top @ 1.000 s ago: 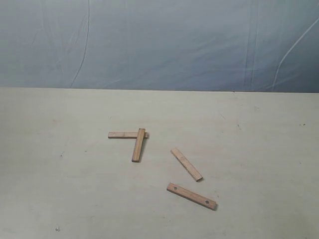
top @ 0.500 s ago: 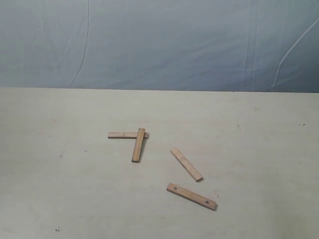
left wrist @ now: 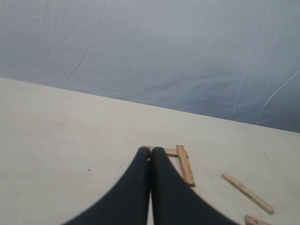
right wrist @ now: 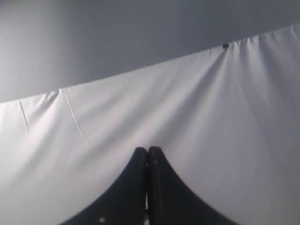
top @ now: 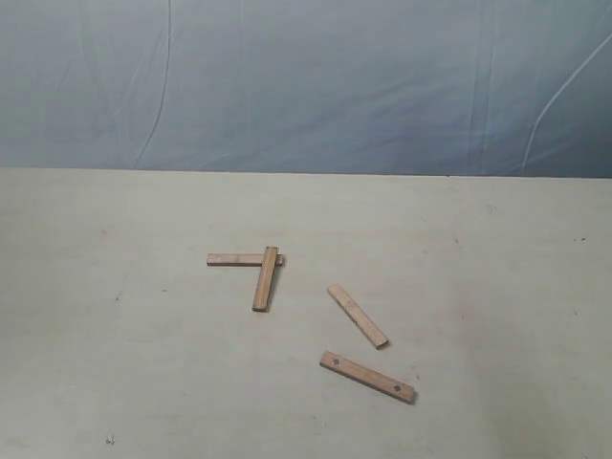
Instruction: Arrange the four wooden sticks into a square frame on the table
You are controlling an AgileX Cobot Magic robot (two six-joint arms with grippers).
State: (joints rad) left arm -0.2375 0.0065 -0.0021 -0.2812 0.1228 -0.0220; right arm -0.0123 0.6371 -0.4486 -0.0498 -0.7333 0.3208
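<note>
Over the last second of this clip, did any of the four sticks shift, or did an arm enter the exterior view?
Nothing visibly changed. The horizontal stick and the near-upright stick meet at a corner as before. The diagonal stick and the holed stick lie apart from them in the same spots on the table. No arm shows in the exterior view.

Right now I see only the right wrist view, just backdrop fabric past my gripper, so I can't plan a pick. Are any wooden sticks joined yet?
Observer: Two form an L: a crossing stick lies over the right end of the sideways stick.
Operator: The other two?
Observer: Loose and apart: a plain diagonal stick, and nearer the camera a two-hole stick.
Operator: Where's the left gripper?
Observer: The left gripper is shut, aimed toward the L in its wrist view.
</note>
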